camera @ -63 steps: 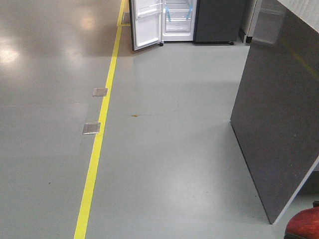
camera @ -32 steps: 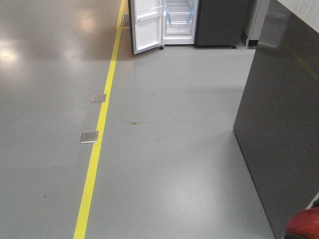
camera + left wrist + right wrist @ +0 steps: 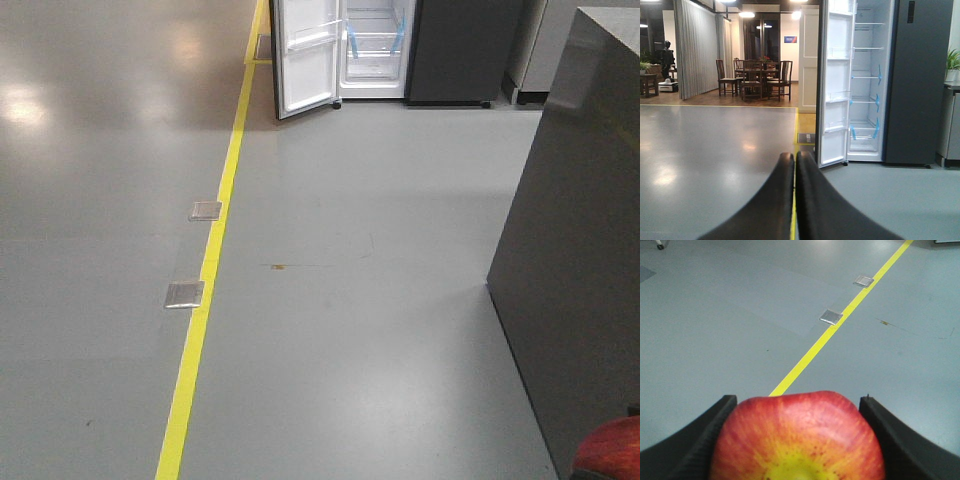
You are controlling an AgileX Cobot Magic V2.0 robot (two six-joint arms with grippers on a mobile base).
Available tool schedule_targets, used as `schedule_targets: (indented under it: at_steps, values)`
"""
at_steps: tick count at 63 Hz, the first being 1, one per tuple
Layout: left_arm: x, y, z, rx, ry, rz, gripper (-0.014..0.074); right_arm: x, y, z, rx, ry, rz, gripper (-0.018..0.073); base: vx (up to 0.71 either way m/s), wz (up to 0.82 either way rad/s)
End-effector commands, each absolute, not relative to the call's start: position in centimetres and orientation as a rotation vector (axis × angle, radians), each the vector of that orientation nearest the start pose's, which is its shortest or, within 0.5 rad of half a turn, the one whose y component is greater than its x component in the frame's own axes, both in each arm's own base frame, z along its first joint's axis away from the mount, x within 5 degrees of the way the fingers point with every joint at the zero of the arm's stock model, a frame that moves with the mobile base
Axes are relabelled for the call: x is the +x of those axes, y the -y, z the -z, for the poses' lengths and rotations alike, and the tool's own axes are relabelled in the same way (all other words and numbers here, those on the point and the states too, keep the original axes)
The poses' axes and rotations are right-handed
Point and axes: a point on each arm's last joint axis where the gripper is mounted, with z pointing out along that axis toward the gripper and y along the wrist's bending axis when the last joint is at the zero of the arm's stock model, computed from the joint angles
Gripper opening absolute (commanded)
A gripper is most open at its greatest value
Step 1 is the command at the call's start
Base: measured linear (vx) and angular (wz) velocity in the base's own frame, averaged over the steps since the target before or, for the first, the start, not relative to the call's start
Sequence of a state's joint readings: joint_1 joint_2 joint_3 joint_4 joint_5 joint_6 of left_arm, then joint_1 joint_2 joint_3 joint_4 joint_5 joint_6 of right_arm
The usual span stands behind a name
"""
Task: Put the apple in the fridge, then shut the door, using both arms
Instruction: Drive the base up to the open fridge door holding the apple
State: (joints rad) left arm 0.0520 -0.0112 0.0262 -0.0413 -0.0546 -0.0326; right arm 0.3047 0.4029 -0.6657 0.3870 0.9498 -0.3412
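R hand [image 3: 797,400] grips apple [image 3: 797,437] | L hand [image 3: 795,156] closed, empty | fridge [image 3: 920,85] door [image 3: 837,85] open (well ahead)

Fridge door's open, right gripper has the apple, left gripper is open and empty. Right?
Not quite. The left gripper is shut, not open: the left wrist view shows its fingers pressed together with nothing between them. The rest stands: the door is open and the right gripper has the apple.
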Motion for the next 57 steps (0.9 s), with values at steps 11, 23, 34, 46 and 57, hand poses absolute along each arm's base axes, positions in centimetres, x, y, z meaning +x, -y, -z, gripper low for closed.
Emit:
schedule_targets:
  at_steps: [11,23,34,46,57]
  values:
    - [5.49,-0.33,-20.80,-0.102,-1.378,0.029,-0.0006,4.90,-4.41,-34.32,-0.575,-1.957,-0.453,0.0379,0.21,0.05]
    - [5.49,-0.33,-20.80,-0.102,-1.378,0.029,-0.0006,4.90,-4.41,-34.32,-0.575,-1.957,-0.453,0.0379,0.21,0.04]
    - [5.49,-0.33,-20.80,-0.102,-1.378,0.029,-0.0006,4.90,-4.41,-34.32,-0.575,-1.957,-0.453,0.0379,0.22,0.01]
    - [5.49,-0.33,-20.80,-0.102,-1.378,0.029,-0.0006,4.90,-4.41,-34.32,-0.575,-1.957,-0.453,0.0379,0.23,0.00]
    - [5.49,-0.33,-20.80,-0.102,-1.378,0.029,-0.0006,4.90,-4.41,-34.32,-0.575,-1.957,-0.453,0.0379,0.24,-0.02]
